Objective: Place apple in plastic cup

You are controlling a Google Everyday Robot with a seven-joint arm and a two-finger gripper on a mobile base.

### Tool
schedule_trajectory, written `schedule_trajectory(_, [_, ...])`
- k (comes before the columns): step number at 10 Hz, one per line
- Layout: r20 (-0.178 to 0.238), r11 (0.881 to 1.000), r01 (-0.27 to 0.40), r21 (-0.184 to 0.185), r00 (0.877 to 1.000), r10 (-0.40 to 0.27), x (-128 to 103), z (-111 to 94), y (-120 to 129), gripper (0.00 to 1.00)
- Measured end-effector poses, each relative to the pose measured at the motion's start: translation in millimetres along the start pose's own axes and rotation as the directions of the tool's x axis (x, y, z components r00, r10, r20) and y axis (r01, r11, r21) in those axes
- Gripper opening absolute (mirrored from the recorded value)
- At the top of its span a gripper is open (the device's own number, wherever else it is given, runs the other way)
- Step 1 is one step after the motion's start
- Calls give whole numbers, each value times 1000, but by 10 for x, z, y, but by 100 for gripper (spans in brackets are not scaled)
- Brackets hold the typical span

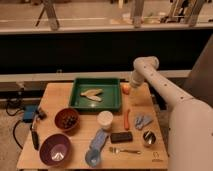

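Note:
The apple (125, 88) is small, round and orange-yellow. It is at the far right of the wooden table (55, 100), just right of the green tray (75, 100). My gripper (131, 85) hangs from the white arm and is right at the apple, touching or almost touching its right side. A white plastic cup (105, 120) stands upright near the table's middle, in front of the tray and well in front and to the left of the gripper.
The tray holds a pale forked piece (93, 94). A thin red-orange stick (127, 120), a blue-grey cloth (142, 120), a dark block (121, 137), a metal cup (148, 138), a fork (122, 150), blue items (95, 147), a brown bowl (66, 119) and a purple bowl (55, 149) are on the table.

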Motion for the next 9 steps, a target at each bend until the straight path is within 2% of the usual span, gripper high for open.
schedule_trajectory(2, [6,1000,-20,5,1000,20,103,24,-39,77])
schedule_trajectory(6, [56,998,-57,13,997,56,230,90,-147,77])
schedule_trajectory(9, [126,996,-91,22,988,88,286,173,-179,77])
